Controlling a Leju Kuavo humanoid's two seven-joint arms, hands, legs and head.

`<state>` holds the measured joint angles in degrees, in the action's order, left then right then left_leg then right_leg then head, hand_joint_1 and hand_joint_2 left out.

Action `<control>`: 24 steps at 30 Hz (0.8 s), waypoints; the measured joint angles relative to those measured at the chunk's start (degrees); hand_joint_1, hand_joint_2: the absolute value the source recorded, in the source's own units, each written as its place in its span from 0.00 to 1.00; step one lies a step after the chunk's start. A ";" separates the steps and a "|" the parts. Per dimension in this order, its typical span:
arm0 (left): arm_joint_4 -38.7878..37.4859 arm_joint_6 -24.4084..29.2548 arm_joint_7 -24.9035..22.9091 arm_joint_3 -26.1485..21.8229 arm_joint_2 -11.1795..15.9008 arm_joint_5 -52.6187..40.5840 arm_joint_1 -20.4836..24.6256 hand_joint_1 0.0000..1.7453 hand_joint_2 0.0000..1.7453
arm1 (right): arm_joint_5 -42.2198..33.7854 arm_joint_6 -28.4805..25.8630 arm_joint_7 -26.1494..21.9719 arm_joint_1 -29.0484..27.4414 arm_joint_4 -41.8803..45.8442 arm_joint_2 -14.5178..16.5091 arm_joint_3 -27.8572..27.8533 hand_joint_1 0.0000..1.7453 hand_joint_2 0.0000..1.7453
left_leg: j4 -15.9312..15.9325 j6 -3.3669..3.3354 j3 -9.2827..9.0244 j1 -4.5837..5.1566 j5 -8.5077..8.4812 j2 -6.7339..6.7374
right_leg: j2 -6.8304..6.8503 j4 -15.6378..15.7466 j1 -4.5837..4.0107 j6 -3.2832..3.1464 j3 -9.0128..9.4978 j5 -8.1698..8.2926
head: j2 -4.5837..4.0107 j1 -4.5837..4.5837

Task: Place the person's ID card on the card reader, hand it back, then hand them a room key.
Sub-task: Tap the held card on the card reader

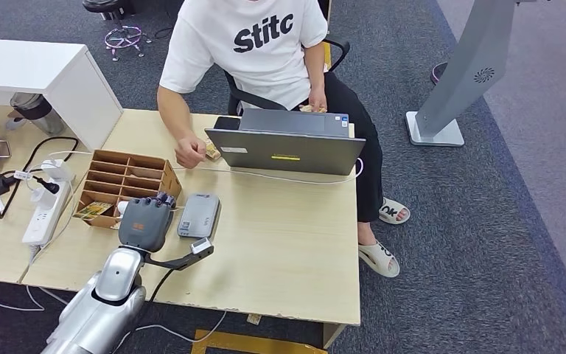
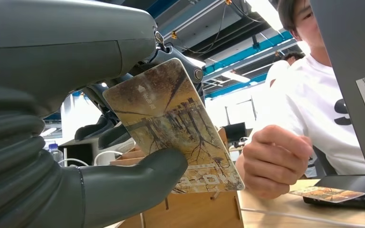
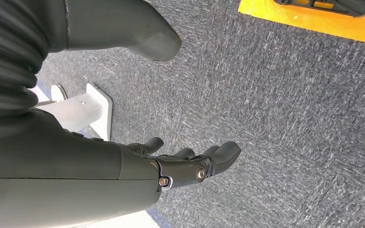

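L hand (image 2: 123,185) pinches a brown picture-printed plastic card (image 2: 171,128) between thick grey thumb and darker fingers (image 2: 102,130); card tilted, held above the edge of the brown wooden compartment organiser box (image 1: 127,181). In head view L hand (image 1: 146,221) sits at box's near right corner, just beside the flat grey rectangular card reader (image 1: 198,214) on the light wood desk (image 1: 287,243). Nothing on reader top.

Person's fist (image 2: 273,161) near far side of box, closed; in wrist view a second patterned card (image 2: 327,193) lies on a black device just beside it. Grey laptop (image 1: 287,144) in front of person.

R hand (image 3: 190,166) hangs over dark carpet, fingers apart and only slightly curled, nothing in it.
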<state>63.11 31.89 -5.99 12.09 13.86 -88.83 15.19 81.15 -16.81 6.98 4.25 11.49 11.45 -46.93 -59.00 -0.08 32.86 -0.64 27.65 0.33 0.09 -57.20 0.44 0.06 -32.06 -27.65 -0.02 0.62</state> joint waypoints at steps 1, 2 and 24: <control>-0.11 -0.01 0.00 0.01 0.00 0.00 0.00 1.00 1.00 | 0.00 0.00 -0.01 0.00 -0.01 0.00 0.00 0.00 1.00 | 0.00 0.00 0.00 0.00 0.00 0.00 | 0.00 0.00 0.00 0.00 0.00 0.00 | 0.00 0.00; -0.22 -0.02 0.00 0.01 -0.01 0.00 0.00 1.00 1.00 | 0.01 0.00 -0.01 0.00 -0.01 0.00 0.00 0.00 1.00 | 0.00 0.00 0.00 0.00 0.00 0.00 | 0.00 0.00 0.00 0.00 0.00 0.00 | 0.00 0.00; -10.38 2.24 2.02 0.63 -3.56 -0.20 2.00 1.00 1.00 | 1.09 0.44 0.01 -0.03 -0.06 0.16 1.10 0.00 1.00 | 0.00 0.00 0.01 0.00 0.00 0.00 | 0.00 0.00 0.00 0.00 -0.02 0.00 | 0.00 0.01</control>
<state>52.74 34.13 -3.97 12.72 10.29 -89.02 17.19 82.25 -16.37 6.99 4.22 11.43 11.62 -45.82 -59.00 -0.08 32.87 -0.64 27.65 0.33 0.08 -57.20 0.44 0.06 -32.08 -27.65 -0.02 0.63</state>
